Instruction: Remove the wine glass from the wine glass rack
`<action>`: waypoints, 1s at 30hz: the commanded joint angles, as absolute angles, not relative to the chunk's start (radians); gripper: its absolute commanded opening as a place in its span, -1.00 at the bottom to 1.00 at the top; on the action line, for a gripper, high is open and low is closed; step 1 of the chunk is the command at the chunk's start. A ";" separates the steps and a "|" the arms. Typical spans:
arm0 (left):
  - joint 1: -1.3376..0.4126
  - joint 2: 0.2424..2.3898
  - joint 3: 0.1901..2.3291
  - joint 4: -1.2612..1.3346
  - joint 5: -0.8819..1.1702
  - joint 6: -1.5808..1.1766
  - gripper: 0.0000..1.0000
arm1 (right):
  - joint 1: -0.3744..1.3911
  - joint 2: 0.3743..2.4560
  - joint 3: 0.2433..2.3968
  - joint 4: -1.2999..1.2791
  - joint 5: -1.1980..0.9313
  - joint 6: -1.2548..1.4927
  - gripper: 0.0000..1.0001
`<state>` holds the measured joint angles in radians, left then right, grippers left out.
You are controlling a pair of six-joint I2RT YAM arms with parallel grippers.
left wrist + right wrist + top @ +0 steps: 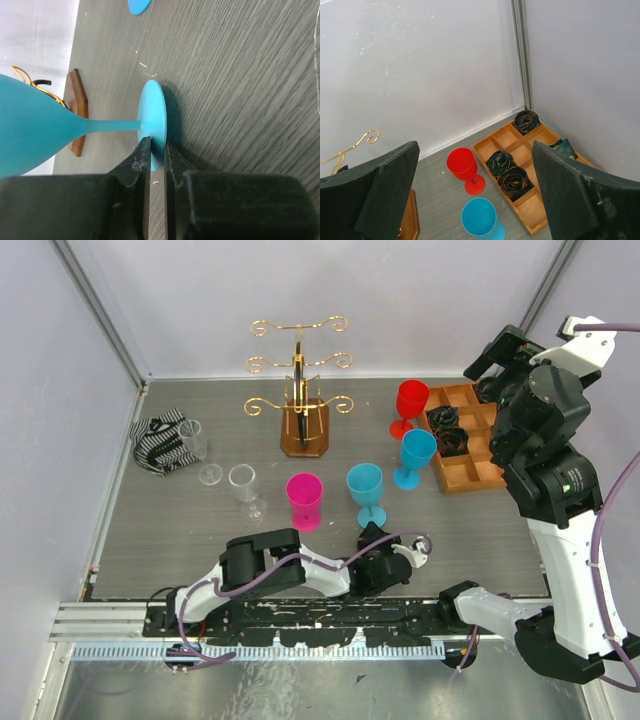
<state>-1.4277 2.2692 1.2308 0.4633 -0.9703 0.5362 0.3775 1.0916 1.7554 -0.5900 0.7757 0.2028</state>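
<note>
The wine glass rack is gold wire on a brown wooden base, at the back middle; I see no glass hanging on it. Its base shows in the left wrist view, and a scroll arm shows in the right wrist view. A blue wine glass stands upright in front of the rack. My left gripper is shut on the rim of its round foot. My right gripper is open and empty, held high at the back right.
A red glass and a second blue glass stand beside the orange compartmented tray. A pink glass, two clear glasses and a striped cloth are on the left.
</note>
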 commanded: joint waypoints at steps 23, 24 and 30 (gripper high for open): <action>-1.419 2.203 1.177 0.140 -0.468 0.277 0.23 | 0.373 1.089 1.765 -0.521 0.806 0.200 1.00; -1.419 2.197 1.177 0.132 -0.453 0.274 0.27 | 0.374 1.089 1.764 -0.520 0.807 0.200 1.00; -1.419 2.152 1.187 0.034 -0.353 0.247 0.47 | 0.371 1.099 1.770 -0.515 0.804 0.201 1.00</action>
